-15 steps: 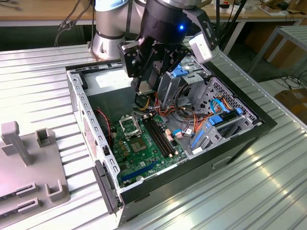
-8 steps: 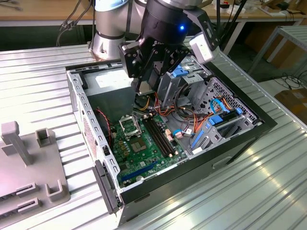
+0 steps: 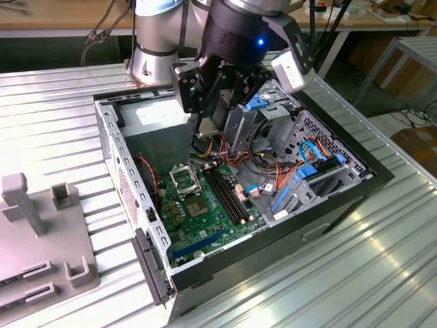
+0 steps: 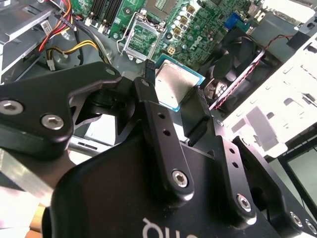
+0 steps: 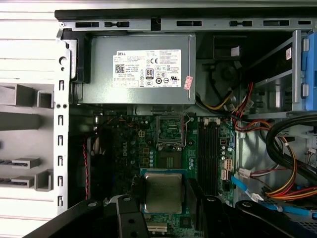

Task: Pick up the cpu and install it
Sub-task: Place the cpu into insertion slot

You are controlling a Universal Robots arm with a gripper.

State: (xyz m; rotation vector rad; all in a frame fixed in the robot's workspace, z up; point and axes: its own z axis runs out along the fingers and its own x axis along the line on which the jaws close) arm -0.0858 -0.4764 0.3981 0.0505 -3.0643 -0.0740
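Observation:
My gripper (image 4: 173,82) is shut on the cpu (image 4: 174,85), a thin square chip with a silvery face and a greenish edge, pinched by two opposite sides between the black fingers (image 4: 148,94). In the first wrist view the cpu (image 5: 163,192) hangs above the green motherboard (image 5: 148,153), short of the black square socket (image 5: 169,130) with its metal frame. In the exterior view the gripper (image 3: 208,133) hovers over the open computer case (image 3: 130,171), somewhat above the socket (image 3: 184,179).
The case lies open on a ribbed metal table (image 3: 61,109). A grey power supply (image 5: 141,69) sits beside the socket. Bundles of coloured cables (image 5: 282,168) and blue drive brackets (image 3: 307,171) crowd the far half. A grey fixture (image 3: 41,232) stands at the exterior view's left.

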